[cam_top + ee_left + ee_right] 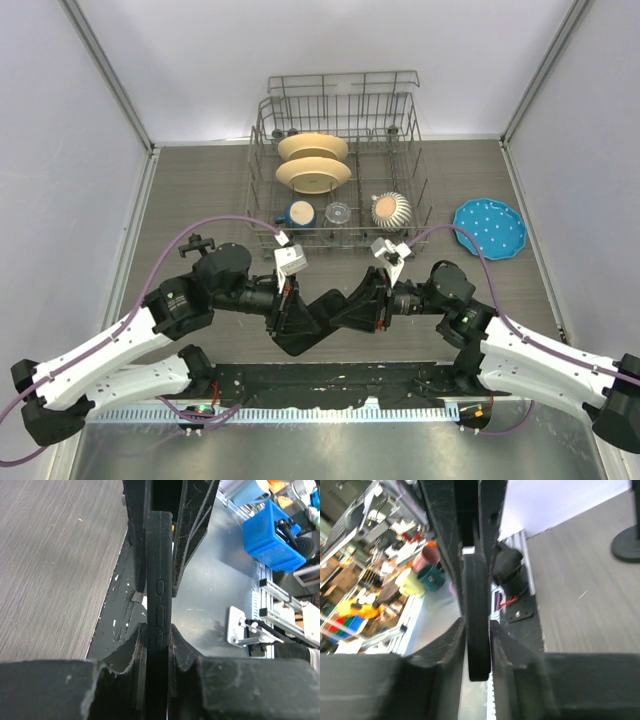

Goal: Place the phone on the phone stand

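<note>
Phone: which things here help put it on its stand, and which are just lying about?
For the job: the phone, clamped by the left end effector and the right end effector; the phone stand.
Just lying about: dish rack, cream plates, blue mug, clear glass, ribbed white bowl, blue speckled plate.

Phone (159,555) face largely hidden
</note>
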Robot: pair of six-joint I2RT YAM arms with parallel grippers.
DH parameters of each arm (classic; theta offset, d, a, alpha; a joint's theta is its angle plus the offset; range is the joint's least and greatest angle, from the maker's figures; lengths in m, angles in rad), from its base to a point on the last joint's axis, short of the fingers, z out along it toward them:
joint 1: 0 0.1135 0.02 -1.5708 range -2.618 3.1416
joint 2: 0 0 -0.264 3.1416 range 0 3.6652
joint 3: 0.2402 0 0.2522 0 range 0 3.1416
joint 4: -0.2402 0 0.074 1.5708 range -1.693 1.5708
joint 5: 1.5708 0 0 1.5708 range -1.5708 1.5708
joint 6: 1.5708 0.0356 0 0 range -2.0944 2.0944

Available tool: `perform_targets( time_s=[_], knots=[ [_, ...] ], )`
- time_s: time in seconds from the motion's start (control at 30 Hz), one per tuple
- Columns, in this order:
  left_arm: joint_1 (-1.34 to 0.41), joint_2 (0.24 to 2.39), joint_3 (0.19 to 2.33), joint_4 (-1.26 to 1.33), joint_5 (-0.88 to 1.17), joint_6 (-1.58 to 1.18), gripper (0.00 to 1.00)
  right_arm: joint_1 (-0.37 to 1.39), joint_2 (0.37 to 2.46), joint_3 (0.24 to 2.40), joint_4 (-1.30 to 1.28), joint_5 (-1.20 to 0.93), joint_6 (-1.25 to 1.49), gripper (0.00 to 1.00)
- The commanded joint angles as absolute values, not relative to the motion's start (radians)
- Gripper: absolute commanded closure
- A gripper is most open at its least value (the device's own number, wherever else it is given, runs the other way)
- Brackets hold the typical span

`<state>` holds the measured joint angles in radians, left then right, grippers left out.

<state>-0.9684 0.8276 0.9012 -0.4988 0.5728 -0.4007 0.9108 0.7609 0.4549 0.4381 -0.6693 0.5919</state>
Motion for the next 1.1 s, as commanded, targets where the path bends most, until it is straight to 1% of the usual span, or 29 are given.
perform_targets(
  time_s=[0.0, 0.03, 0.1, 0.13, 0.2, 0.27, 0.3, 0.33, 0.37, 0.43, 0.47, 0.5, 0.53, 0.57, 0.6, 0.63, 0.67, 0.7, 0.73, 0.77, 0.8, 0.83, 0.9, 0.93, 1.03, 1.07],
  knots=[
    [-0.959, 0.778, 0.867, -0.353, 0.526, -0.486, 1.00, 0.900, 0.805, 0.405, 0.777, -0.554, 0.760, 0.63],
    [-0.959, 0.767, 0.861, -0.338, 0.522, -0.497, 1.00, 0.900, 0.817, 0.385, 0.823, -0.540, 0.791, 0.58],
    [-0.959, 0.759, 0.853, -0.313, 0.515, -0.509, 1.00, 0.900, 0.867, 0.367, 0.961, -0.526, 0.843, 0.55],
    [-0.959, 0.758, 0.851, -0.313, 0.512, -0.509, 1.00, 0.899, 0.880, 0.351, 1.001, -0.519, 0.888, 0.52],
    [-0.959, 0.755, 0.853, -0.316, 0.492, -0.509, 1.00, 0.900, 0.922, 0.353, 1.075, -0.523, 0.914, 0.52],
    [-0.959, 0.752, 0.853, -0.307, 0.488, -0.517, 1.00, 0.902, 0.940, 0.370, 1.072, -0.529, 0.925, 0.58],
    [-0.959, 0.749, 0.851, -0.299, 0.489, -0.528, 1.00, 0.902, 0.952, 0.371, 1.071, -0.525, 0.928, 0.61],
    [-0.959, 0.747, 0.848, -0.287, 0.494, -0.532, 1.00, 0.902, 0.956, 0.368, 1.083, -0.522, 0.936, 0.74],
    [-0.960, 0.747, 0.848, -0.285, 0.494, -0.534, 1.00, 0.902, 0.959, 0.364, 1.118, -0.525, 0.939, 0.81],
    [-0.959, 0.747, 0.853, -0.288, 0.474, -0.540, 1.00, 0.902, 0.966, 0.359, 1.141, -0.526, 0.948, 0.99],
    [-0.959, 0.750, 0.860, -0.302, 0.407, -0.545, 0.93, 0.902, 0.963, 0.359, 1.138, -0.514, 0.945, 0.99],
    [-0.959, 0.752, 0.874, -0.328, 0.359, -0.555, 0.80, 0.902, 0.948, 0.356, 1.135, -0.505, 0.942, 0.99],
    [-0.959, 0.755, 0.911, -0.400, 0.309, -0.558, 0.66, 0.902, 0.934, 0.345, 1.125, -0.491, 0.934, 0.99],
    [-0.959, 0.755, 0.934, -0.444, 0.234, -0.560, 0.41, 0.902, 0.919, 0.338, 1.067, -0.464, 0.905, 0.99],
    [-0.959, 0.756, 0.962, -0.496, 0.077, -0.567, 0.31, 0.902, 0.864, 0.330, 1.018, -0.406, 0.884, 0.99],
    [-0.960, 0.758, 1.018, -0.611, -0.030, -0.574, 0.27, 0.902, 0.836, 0.322, 0.961, -0.365, 0.859, 0.99],
    [-0.959, 0.759, 1.046, -0.665, -0.117, -0.587, 0.23, 0.902, 0.801, 0.324, 0.816, -0.327, 0.797, 0.99],
    [-0.959, 0.764, 1.070, -0.722, -0.305, -0.603, 0.22, 0.902, 0.770, 0.328, 0.736, -0.240, 0.766, 0.99],
    [-0.960, 0.767, 1.124, -0.839, -0.398, -0.662, 0.21, 0.902, 0.708, 0.340, 0.662, -0.198, 0.740, 0.99],
    [-0.959, 0.770, 1.147, -0.903, -0.482, -0.705, 0.19, 0.902, 0.683, 0.344, 0.558, -0.163, 0.724, 0.99],
    [-0.959, 0.781, 1.169, -0.964, -0.635, -0.747, 0.19, 0.902, 0.660, 0.345, 0.522, -0.112, 0.694, 0.99],
    [-0.959, 0.782, 1.198, -1.067, -0.687, -0.838, 0.18, 0.902, 0.616, 0.347, 0.493, -0.103, 0.681, 0.99],
    [-0.956, 0.778, 1.204, -1.127, -0.759, -0.902, 0.16, 0.902, 0.588, 0.351, 0.436, -0.089, 0.649, 0.99],
    [-0.954, 0.778, 1.186, -1.115, -0.775, -0.914, 0.14, 0.900, 0.574, 0.354, 0.425, -0.087, 0.643, 0.99],
    [-0.922, 0.795, 1.164, -1.063, -0.740, -0.916, 0.11, 0.902, 0.572, 0.360, 0.405, -0.086, 0.630, 0.99],
    [-0.884, 0.801, 1.163, -1.052, -0.730, -0.917, 0.09, 0.903, 0.574, 0.362, 0.408, -0.092, 0.634, 0.99]
  ],
)
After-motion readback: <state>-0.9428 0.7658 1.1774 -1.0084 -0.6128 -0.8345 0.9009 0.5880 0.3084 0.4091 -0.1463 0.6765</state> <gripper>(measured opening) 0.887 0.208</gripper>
